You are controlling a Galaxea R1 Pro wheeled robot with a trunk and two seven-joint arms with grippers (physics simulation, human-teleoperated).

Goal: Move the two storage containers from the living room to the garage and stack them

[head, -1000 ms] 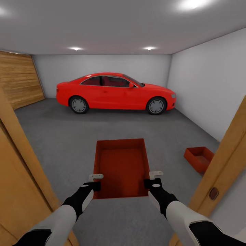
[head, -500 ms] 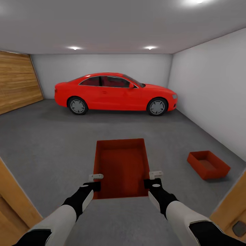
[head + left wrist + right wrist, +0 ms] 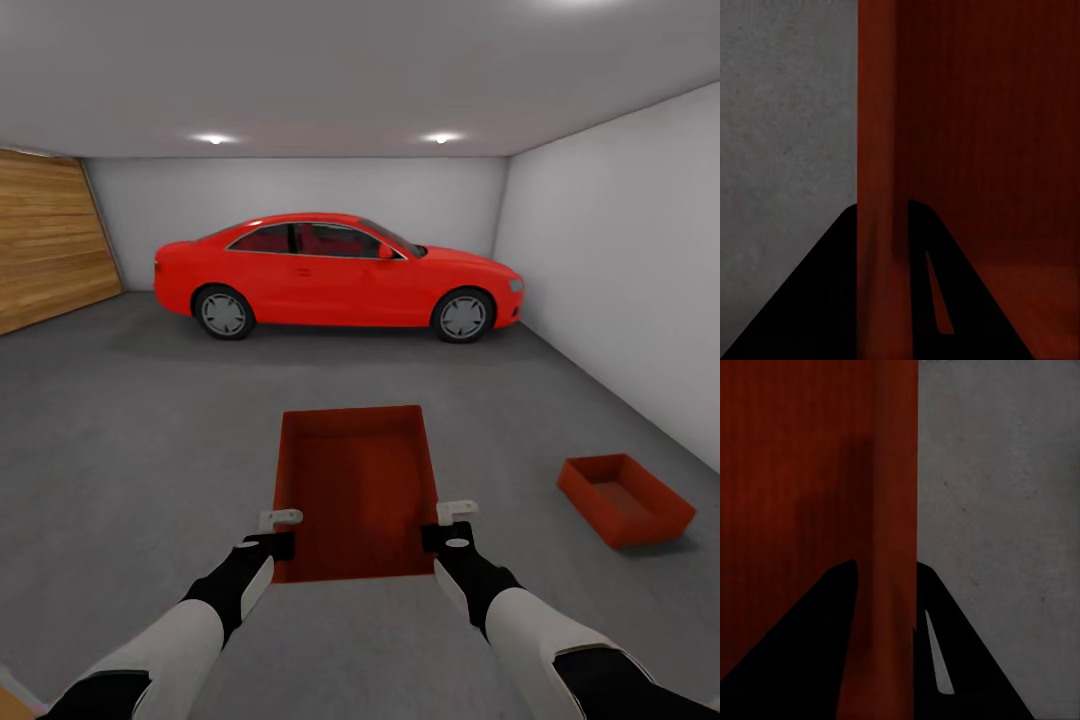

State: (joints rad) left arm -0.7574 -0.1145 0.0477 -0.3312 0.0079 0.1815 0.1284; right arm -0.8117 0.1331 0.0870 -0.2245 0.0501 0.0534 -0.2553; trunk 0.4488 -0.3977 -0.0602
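The door frame has slid out of view: the robot is now inside the garage. Both grippers, left (image 3: 282,531) and right (image 3: 447,524), pinch the carried container's (image 3: 358,487) side walls; the other container (image 3: 626,498) sits on the floor (image 3: 130,420) ahead-right, ready for stacking

**Location: Residential Garage**

The space is a closed, single-room garage. A red coupe (image 3: 335,270) is parked side-on along the pale grey rear wall (image 3: 300,190). The floor (image 3: 130,420) is dark grey, mottled, matte concrete. A matching plain grey side wall (image 3: 620,260) bounds the room on the right. A large door of horizontal wood planks (image 3: 50,240) spans the left side. Recessed ceiling lights (image 3: 440,138) illuminate a flat white ceiling (image 3: 340,70).
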